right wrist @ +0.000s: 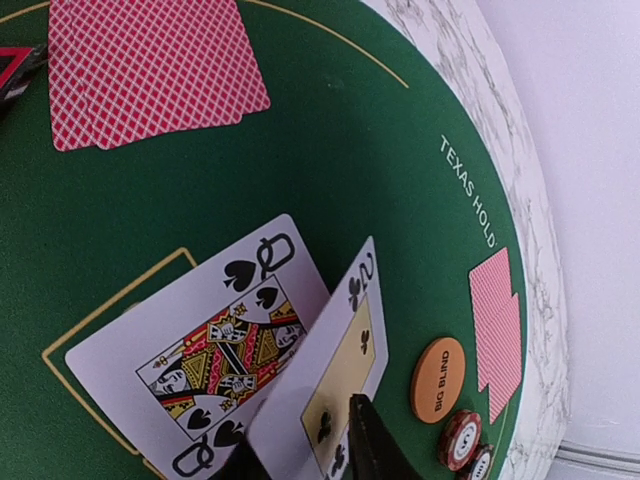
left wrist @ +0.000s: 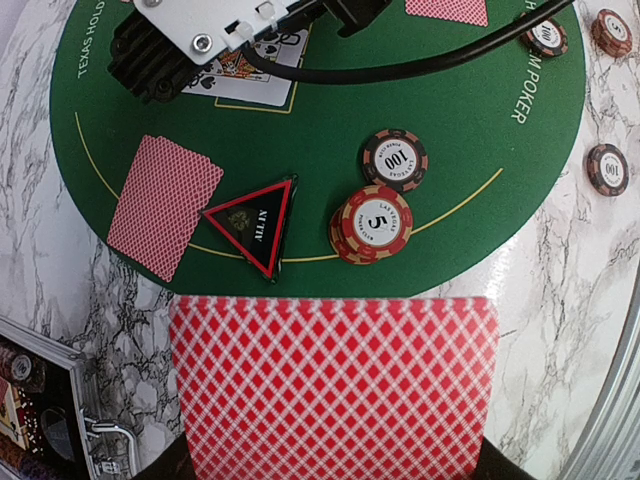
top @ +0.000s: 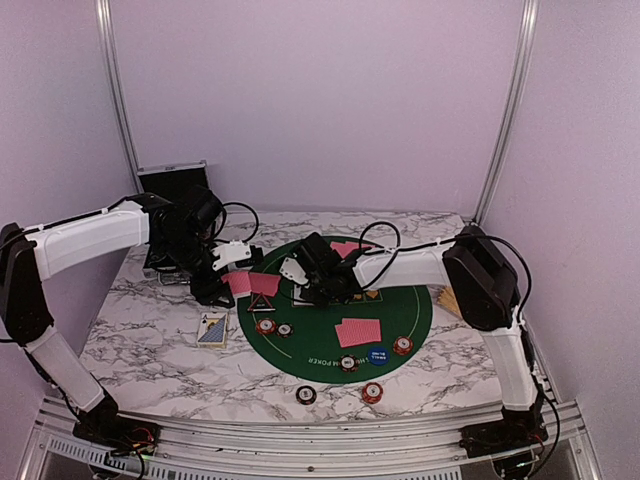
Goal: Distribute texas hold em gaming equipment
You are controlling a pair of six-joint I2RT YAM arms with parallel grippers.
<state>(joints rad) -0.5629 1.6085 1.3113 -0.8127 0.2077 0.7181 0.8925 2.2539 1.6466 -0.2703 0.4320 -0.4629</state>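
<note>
Playing cards, pink-red lattice backs: held batch, face down, above the table at the left edge of the green mat; face-down pair on the mat, just beside the triangular marker, which is black, red-edged and lettered ALL IN; second pair mid-mat; third pair near the far rim, by the orange button marked BIG BLIND. Queen of spades face up, flat in a yellow outline; two of clubs face up, tilted, over its corner. Red and black chips, contrasting edge marks: stack marked 5 just beside chip marked 100; two rim chips flanking the blue button; two loose chips on marble off the mat
</note>
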